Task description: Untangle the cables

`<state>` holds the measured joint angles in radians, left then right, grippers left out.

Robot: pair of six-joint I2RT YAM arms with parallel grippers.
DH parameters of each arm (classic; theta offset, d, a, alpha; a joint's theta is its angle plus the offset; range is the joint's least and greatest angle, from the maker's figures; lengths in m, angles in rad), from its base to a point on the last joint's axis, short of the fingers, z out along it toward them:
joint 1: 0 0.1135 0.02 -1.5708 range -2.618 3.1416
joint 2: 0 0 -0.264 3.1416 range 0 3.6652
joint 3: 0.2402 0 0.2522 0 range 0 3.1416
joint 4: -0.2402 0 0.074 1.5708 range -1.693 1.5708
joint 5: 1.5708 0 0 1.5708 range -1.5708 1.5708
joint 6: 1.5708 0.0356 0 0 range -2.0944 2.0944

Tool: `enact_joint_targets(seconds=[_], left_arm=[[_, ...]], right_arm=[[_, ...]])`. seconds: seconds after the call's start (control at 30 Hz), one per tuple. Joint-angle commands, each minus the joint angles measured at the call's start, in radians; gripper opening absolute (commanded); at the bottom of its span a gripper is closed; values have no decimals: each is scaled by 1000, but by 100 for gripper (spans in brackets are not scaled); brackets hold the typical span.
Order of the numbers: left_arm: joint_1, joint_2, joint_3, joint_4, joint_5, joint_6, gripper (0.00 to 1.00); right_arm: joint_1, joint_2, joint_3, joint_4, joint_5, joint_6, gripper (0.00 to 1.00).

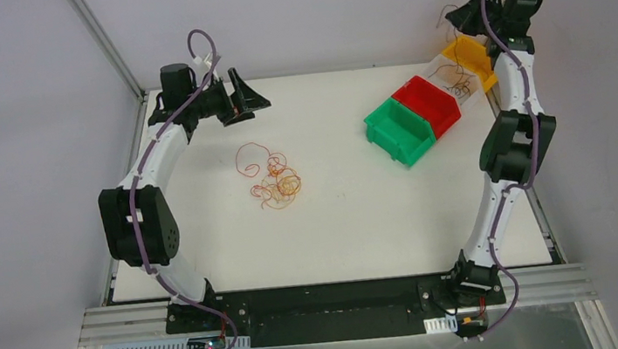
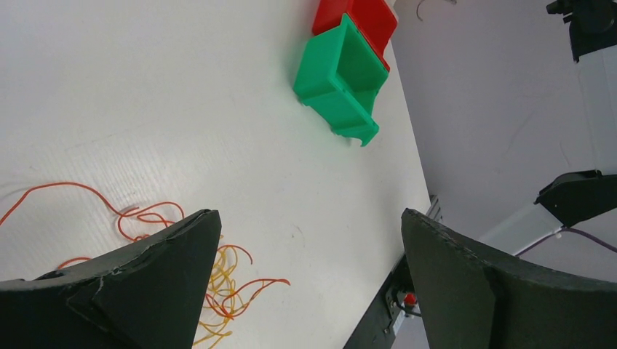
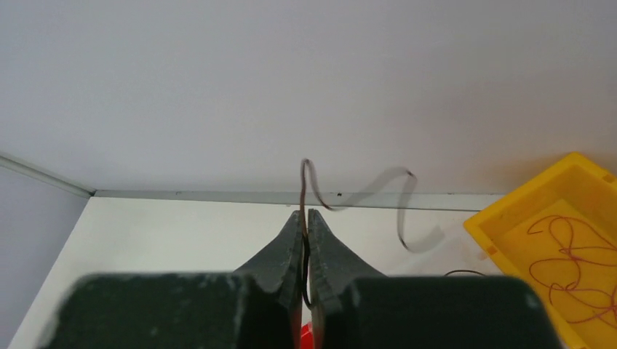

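Left end effector (image 2: 307, 213) spread wide; right end effector (image 3: 305, 213) pinched shut, raised high

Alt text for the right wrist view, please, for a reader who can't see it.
The right pincer is shut on a thin brown wire that curls up and off to the right, partly blurred, against a pale wall. At the frame's right edge, a yellow bin holds a few curly reddish-brown wires.
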<state>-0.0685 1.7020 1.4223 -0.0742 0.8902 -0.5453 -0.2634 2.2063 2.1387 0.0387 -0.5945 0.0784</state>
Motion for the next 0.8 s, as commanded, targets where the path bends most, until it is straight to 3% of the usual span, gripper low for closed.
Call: enact_joint_targets(seconds=[0.0, 0.1, 0.23, 0.47, 0.6, 0.77], left_arm=[[1, 4, 33, -33, 22, 57, 99], [-2, 9, 41, -35, 39, 73, 99], [-13, 42, 164, -35, 82, 166, 99], [-123, 136, 486, -54, 162, 423, 99], [-208, 171, 588, -56, 144, 452, 99], [-308, 172, 589, 25, 93, 411, 99]], right_arm=[[-29, -1, 151, -70, -91, 122, 1], [-36, -40, 140, -198, -100, 116, 0], [-26, -118, 95, -329, -324, 87, 0], [56, -271, -26, -341, -585, 185, 0], [152, -393, -148, -317, -617, 193, 0], [309, -533, -331, -158, -551, 230, 0]])
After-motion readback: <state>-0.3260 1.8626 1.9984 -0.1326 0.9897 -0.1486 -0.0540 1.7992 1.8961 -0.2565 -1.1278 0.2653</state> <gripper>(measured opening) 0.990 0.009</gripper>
